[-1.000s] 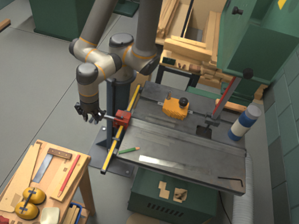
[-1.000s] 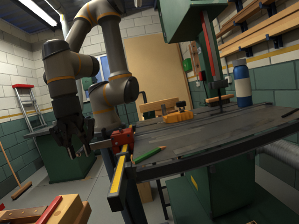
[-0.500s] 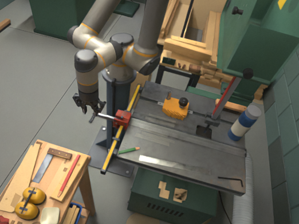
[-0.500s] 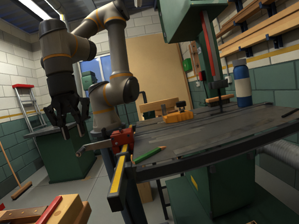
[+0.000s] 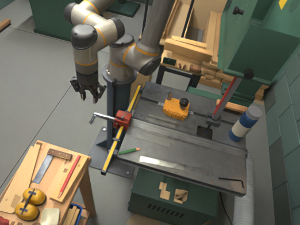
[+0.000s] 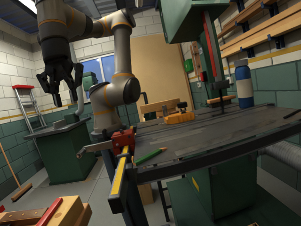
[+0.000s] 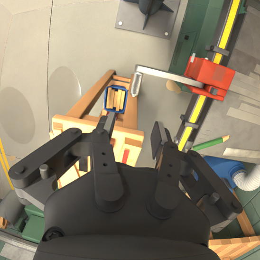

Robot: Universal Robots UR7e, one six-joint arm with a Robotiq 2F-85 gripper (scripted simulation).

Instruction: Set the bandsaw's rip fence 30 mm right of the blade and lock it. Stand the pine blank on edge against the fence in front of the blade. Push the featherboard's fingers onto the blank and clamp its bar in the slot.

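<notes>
At the bandsaw table's left edge the red fence head (image 5: 123,119) (image 6: 123,141) (image 7: 209,78) sits on the yellow scale rail (image 5: 120,129) (image 6: 119,171), and its grey lock lever (image 5: 101,116) (image 6: 93,147) (image 7: 165,75) sticks out to the left past the table. My gripper (image 5: 88,94) (image 6: 63,98) (image 7: 132,132) hangs open and empty in the air above and left of that lever's tip. The orange featherboard (image 5: 176,108) (image 6: 179,117) with its black knob lies on the table near the slot, left of the blade guard (image 5: 211,122) (image 6: 220,85). I cannot pick out the pine blank for certain.
Behind the table stands the green saw body, with stacked lumber (image 5: 189,46) beside it. A green pencil (image 5: 129,150) (image 6: 150,155) (image 7: 210,143) lies near the table's front left corner, and a blue-and-white canister (image 5: 244,123) (image 6: 243,84) stands at the right. A wooden stool with tools (image 5: 43,180) stands below left.
</notes>
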